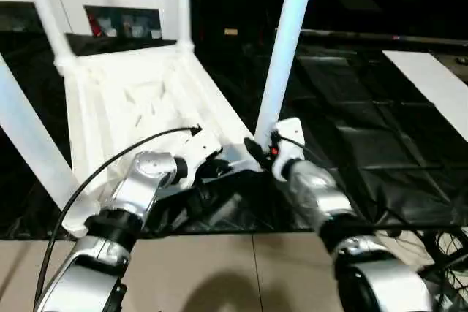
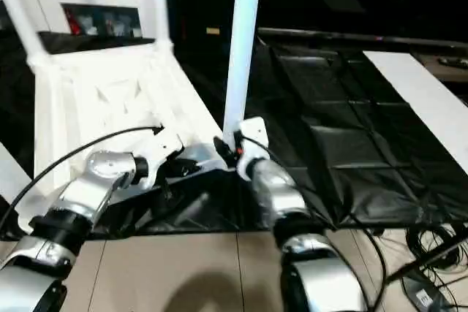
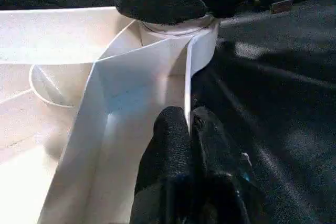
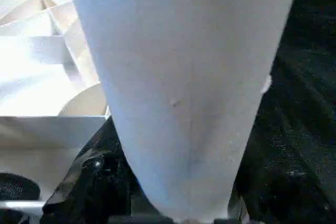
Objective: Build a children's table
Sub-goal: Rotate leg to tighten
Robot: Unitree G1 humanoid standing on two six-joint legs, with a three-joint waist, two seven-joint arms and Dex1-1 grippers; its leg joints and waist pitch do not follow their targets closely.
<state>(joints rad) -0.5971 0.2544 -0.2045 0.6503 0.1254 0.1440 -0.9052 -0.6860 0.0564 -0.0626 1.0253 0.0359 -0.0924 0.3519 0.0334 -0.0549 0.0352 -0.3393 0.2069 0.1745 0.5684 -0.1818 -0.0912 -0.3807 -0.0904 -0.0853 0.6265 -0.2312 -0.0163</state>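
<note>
An upturned white tabletop (image 1: 139, 100) lies on black sheeting (image 1: 351, 144), four white tube legs rising from its corner sockets. The near-right leg (image 1: 287, 42) stands gripped low between the half-spread fingers of the right gripper (image 1: 265, 153), just above its socket. Beside it, the left gripper (image 3: 189, 135) is pinched tight on the tabletop's thin raised rim (image 3: 187, 77), close below that same corner socket.

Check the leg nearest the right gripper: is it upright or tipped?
Upright, leaning slightly. The leg rises from the tabletop's near corner, with the right gripper around its base. Whether it is fully seated in the socket cannot be told.
</note>
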